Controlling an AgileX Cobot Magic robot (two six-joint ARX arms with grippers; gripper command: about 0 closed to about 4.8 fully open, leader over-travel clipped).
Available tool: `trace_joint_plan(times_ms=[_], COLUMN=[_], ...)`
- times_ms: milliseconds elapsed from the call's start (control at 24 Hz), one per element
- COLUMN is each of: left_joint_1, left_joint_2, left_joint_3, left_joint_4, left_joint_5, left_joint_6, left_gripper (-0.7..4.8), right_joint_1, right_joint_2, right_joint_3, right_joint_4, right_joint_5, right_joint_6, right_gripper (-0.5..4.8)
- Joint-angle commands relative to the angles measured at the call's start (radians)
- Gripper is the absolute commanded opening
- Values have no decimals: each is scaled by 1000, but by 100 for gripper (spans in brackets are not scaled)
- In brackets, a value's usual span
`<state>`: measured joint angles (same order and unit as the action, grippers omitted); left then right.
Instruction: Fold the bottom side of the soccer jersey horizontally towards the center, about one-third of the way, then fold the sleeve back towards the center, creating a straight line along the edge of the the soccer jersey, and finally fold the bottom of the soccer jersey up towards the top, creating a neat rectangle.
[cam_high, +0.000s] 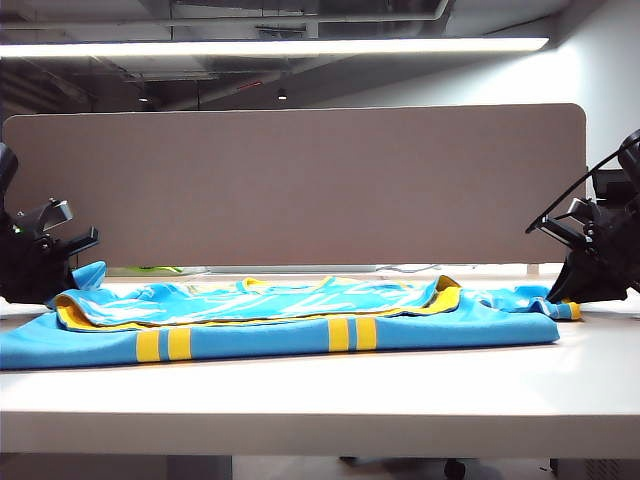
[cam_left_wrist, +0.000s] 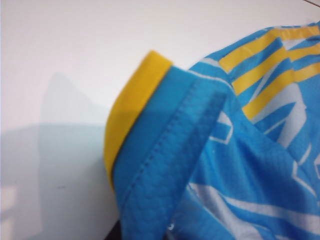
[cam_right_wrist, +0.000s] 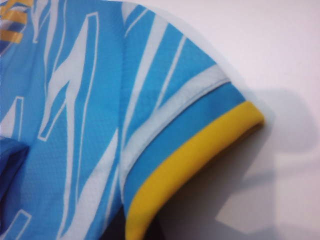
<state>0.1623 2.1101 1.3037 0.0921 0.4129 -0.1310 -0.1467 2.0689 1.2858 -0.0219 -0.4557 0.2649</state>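
The soccer jersey (cam_high: 300, 315) lies flat across the table, sky blue with paired yellow bars (cam_high: 165, 343) near its front edge. Its upper layer, patterned with white strokes, ends in a long yellow band, the bottom of the soccer jersey (cam_high: 250, 320). My left gripper (cam_high: 62, 285) sits at the jersey's left end, shut on the sleeve (cam_left_wrist: 165, 150) beside its yellow cuff (cam_left_wrist: 130, 115). My right gripper (cam_high: 572, 292) sits at the right end, shut on the other sleeve's yellow cuff (cam_right_wrist: 195, 155). In both wrist views cloth covers the jaws, and only dark slivers of them show.
A grey partition (cam_high: 300, 180) stands close behind the table. A green object (cam_high: 160, 268) and a cable (cam_high: 410, 268) lie at its foot. White tabletop (cam_high: 320, 400) stretches from the jersey to the front edge.
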Motion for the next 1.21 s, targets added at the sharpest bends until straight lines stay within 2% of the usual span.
trace_joint_plan(times_ms=[42,208,416,541,749,790,873,998,1040,1081,1165,1206], left_joint_1=[16,13,-57,-130,-225,-260,-311,-351,-357,-362,-363,-363], left_joint_2=[-22,-124,-281,-379,-431,-431,-426,-426,-426,-426,-426,-426], left_joint_3=[-9,-10,-10,-10,-10,-11,-26,-82,-110,-131,-155,-158], left_joint_4=[-11,12,-28,-214,-524,-666,-809,-820,-799,-759,-676,-646], left_joint_5=[15,92,180,193,189,169,96,51,62,62,68,89], left_joint_6=[0,5,65,160,332,417,528,554,552,542,530,515], left_gripper=[-6,-6,-6,-6,-6,-6,-6,-3,97,289,468,479], right_joint_1=[-3,-4,60,150,283,334,409,489,514,526,530,530], right_joint_2=[-14,-90,-205,-274,-300,-299,-296,-296,-296,-296,-296,-296], right_joint_3=[2,23,35,35,34,34,32,7,-5,-10,-10,-10], right_joint_4=[-10,-10,-35,-119,-277,-344,-432,-448,-445,-441,-413,-397], right_joint_5=[12,-48,-104,-151,-156,-148,-129,-103,-93,-80,-66,-66], right_joint_6=[0,0,-5,-53,-135,-177,-241,-260,-261,-266,-265,-260], right_gripper=[-6,-6,-6,-6,-6,-6,-6,-6,7,78,200,217])
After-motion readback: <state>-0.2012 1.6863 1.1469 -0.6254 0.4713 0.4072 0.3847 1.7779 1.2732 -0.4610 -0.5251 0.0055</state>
